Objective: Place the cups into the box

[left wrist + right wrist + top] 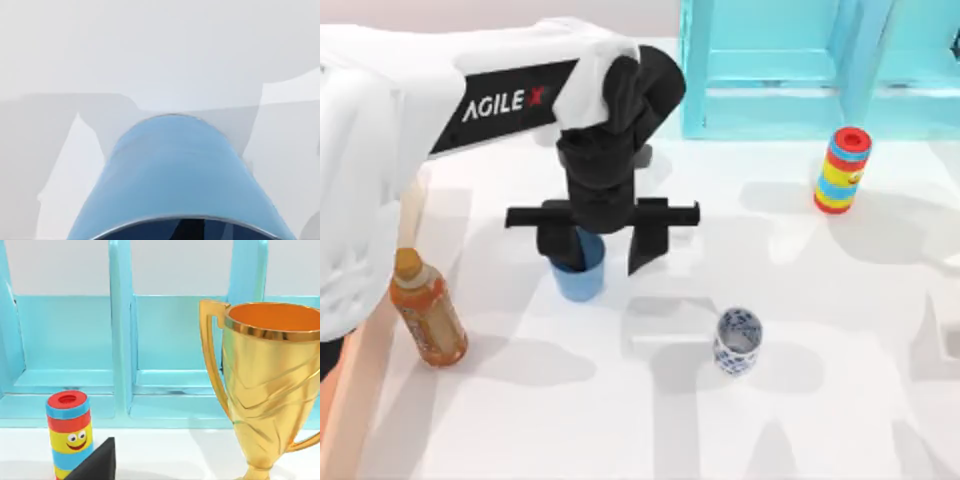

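The patterned white cup [737, 341] was seen standing upright on the table [840, 400] near the middle, with a brown bottle [427, 312] upright at the near left, beside the box [345, 400] edge at the left border. Farther back, the left gripper [603, 250] was held spread wide around the blue cup [579, 272], one finger [564, 243] dipping inside its rim, nothing being clamped. Farthest off, a striped cylinder [843, 170] was set before the turquoise frame [790, 70], with a gold trophy [270, 385] near.

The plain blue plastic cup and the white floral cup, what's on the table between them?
Nothing: in the top view the white table is bare between the plain blue tapered plastic cup and the white cup with blue floral pattern, apart from shadows.
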`<state>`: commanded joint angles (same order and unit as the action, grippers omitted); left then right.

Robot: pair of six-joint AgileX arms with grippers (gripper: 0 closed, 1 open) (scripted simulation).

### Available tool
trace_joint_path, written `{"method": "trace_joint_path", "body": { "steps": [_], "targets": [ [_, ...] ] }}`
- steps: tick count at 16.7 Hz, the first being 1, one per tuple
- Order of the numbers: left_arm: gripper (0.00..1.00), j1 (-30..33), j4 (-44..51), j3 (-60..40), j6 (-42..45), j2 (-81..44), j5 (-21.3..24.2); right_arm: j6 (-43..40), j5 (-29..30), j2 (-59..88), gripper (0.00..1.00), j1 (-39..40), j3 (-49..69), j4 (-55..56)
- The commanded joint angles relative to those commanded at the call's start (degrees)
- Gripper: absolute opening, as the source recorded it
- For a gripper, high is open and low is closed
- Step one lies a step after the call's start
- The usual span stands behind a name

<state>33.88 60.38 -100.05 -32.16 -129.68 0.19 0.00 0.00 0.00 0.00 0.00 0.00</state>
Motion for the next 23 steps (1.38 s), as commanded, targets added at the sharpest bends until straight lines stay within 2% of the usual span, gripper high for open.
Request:
{"method": "trace_joint_path", "body": {
  "steps": [4, 5, 15, 23],
  "targets": [
    [0.02, 0.0, 0.0, 0.0, 0.0, 0.0, 0.0, 0.0, 0.0, 0.0, 1.0, 0.0, 0.0, 0.0],
    [0.0, 0.0, 0.0, 0.0, 0.0, 0.0, 0.0, 0.0, 0.0, 0.0, 1.0, 0.0, 0.0, 0.0],
    [0.0, -0.7, 0.98, -0.06, 1.02, 1.07, -0.03, 0.0, 0.0, 0.0, 1.0, 0.0, 0.0, 0.0],
    [0.0, -12.24, 14.9, -1.22, 12.08, 13.75, -0.11, 0.0, 0.0, 0.0, 1.0, 0.0, 0.0, 0.0]
  ]
}}
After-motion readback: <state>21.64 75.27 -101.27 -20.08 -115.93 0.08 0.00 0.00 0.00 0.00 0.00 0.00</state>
